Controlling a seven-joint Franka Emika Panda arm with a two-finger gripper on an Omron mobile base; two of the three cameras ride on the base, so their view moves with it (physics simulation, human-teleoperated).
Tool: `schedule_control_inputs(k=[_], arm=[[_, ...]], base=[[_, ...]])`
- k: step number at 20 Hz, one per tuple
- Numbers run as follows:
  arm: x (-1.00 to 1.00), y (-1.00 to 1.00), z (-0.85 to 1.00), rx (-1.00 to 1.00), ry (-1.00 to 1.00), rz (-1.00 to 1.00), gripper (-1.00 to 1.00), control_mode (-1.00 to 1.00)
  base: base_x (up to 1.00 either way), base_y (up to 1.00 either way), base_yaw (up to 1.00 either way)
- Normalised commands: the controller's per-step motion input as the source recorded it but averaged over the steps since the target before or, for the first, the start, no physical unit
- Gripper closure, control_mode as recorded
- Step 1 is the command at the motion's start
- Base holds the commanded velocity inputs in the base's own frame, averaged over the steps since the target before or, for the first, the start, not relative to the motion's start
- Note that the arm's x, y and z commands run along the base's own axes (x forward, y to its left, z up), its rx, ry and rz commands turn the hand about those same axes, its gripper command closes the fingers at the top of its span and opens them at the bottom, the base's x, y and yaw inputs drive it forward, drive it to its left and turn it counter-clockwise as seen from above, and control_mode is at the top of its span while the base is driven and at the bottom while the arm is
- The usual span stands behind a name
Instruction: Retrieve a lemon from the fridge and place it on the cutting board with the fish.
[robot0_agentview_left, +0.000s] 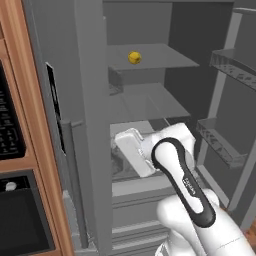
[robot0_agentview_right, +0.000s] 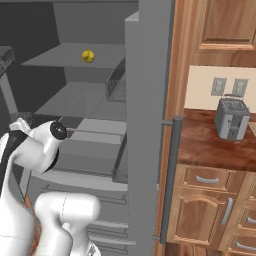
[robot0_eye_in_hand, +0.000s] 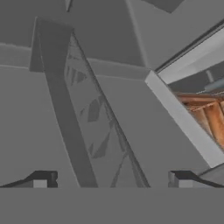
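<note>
The black oven (robot0_agentview_left: 15, 220) is seen at the left base view's left, and the lemon (robot0_agentview_left: 134, 57) on an upper shelf of the open fridge (robot0_agentview_left: 90, 125). The toaster (robot0_agentview_right: 231, 119) is shown at the right in the right base view. In the hand view the gripper (robot0_eye_in_hand: 111, 180) is seen spread wide, grasping nothing.

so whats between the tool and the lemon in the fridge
In the left base view the lemon sits on the top shelf; one more grey shelf lies between it and the open tool lower down.
</note>
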Motion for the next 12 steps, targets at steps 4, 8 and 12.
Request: schedule_control_inputs(k=[4,8,12], arm=[[-0.68,1.0,0.0,0.0,0.0,0.0,-1.0,-1.0],[-0.68,1.0,0.0,-0.01,0.0,0.0,-1.0,-1.0],[-0.52,0.81,0.0,-0.01,0.0,-0.01,-1.0,-1.0]], base=[[0.0,0.0,0.0],[0.0,0.0,0.0],[0.0,0.0,0.0]])
